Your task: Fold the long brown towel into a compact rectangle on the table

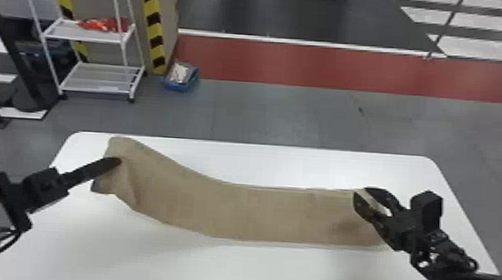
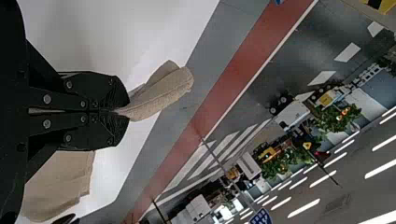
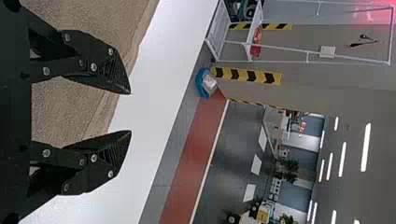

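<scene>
A white rack [image 1: 100, 78] stands beyond the surface's [image 1: 242, 270] ten o'clock; the left pincer [image 1: 115, 161], at ten, closes tight on the towel's [image 1: 237, 211] raised end; a blue bin [image 1: 178, 88] sits beyond eleven; the towel crosses to three, where the right pincer [image 1: 361, 191] gapes, empty.

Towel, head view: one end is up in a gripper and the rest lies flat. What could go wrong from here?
The left gripper pinches just a small part of the towel, so the cloth could slip out.
The raised end sags in creases around that pinch; the fold may land crooked.
The right gripper is open at the other end, so a pull might drag the towel across the table.
</scene>
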